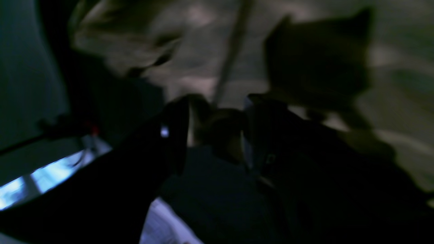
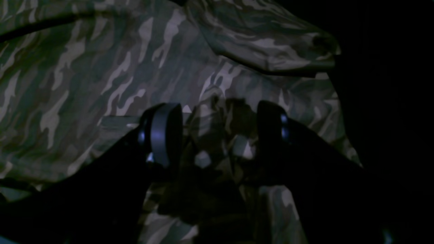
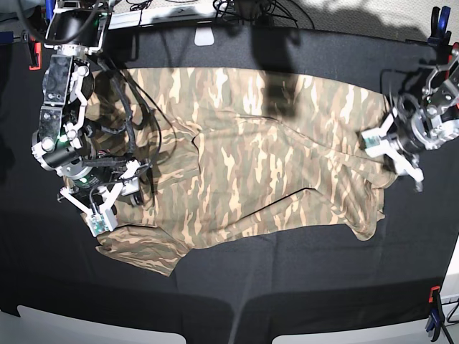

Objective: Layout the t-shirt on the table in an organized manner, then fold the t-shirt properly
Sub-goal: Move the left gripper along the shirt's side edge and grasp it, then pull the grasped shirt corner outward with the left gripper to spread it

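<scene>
Black cloth over the desk [image 3: 301,287], white at the near corners, clamps in red and blue at the edges, cables along the far side. Spread across the middle, the t-shirt [image 3: 272,165], camouflage side up, mostly flat but not yet square: a sleeve turned out toward the near-left corner, a diagonal crease across the body, the hem bunched and lifted at the base view's right. Right end effector [image 2: 217,135] on that view's left, fingers spread wide over the shoulder and sleeve area, printed cloth lying between and beneath them, nothing pinched as far as the wrist view shows; likely poised to pin or take that side so the fabric stays put. Left end effector [image 3: 393,147] at the opposite edge, just at the bunched hem, blurred in both views; jaws partly apart, a dim lump between them in the wrist view, so cannot tell whether released or grasping cloth. Probably placed at opposite ends to draw the shirt taut and flatten the wrinkles before any fold; judged to be in the laying-out stage, folding not yet begun. Risk: uneven pull dragging the whole garment rather than smoothing it. No brand, label or legible writing visible on shirt, arms or desk.
</scene>
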You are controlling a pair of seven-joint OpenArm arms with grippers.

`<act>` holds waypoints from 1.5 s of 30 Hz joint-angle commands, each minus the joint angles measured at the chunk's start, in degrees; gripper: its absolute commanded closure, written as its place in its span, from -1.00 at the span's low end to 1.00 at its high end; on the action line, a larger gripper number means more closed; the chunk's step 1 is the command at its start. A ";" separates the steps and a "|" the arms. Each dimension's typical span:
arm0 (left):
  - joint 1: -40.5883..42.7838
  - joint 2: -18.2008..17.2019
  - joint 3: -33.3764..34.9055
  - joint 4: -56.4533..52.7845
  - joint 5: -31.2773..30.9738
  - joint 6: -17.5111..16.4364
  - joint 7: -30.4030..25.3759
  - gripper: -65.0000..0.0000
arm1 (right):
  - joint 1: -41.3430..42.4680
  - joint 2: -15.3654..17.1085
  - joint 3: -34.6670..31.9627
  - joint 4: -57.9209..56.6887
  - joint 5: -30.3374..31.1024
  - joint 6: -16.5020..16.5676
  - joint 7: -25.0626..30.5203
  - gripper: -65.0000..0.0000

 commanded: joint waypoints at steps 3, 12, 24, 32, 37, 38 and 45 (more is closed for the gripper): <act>-0.94 0.83 -0.68 0.26 2.36 1.70 -1.18 0.26 | 1.11 0.46 0.24 1.05 0.35 0.22 1.14 -0.04; -1.09 2.91 -0.68 0.11 3.17 1.70 -0.61 0.74 | 1.11 0.46 0.24 1.05 0.35 0.22 1.14 -0.04; 1.20 1.70 -0.68 5.49 0.52 5.75 20.09 1.00 | 1.14 0.46 0.24 1.05 0.35 0.24 1.14 -0.04; 11.61 -4.50 -0.68 23.30 -3.43 10.86 24.68 1.00 | 1.09 0.46 0.24 1.05 0.35 0.24 0.94 -0.04; 15.39 -5.03 -0.68 27.93 2.27 13.77 29.99 1.00 | 0.59 0.52 0.24 1.07 1.25 5.40 -0.48 -0.04; 16.35 -5.03 -0.68 28.30 3.45 14.14 31.54 1.00 | 0.39 0.52 0.24 1.07 1.84 5.46 -0.48 -0.04; 28.74 -5.03 -0.68 29.92 14.19 14.40 41.90 1.00 | 0.00 2.23 0.24 1.07 2.10 5.60 -0.42 -0.04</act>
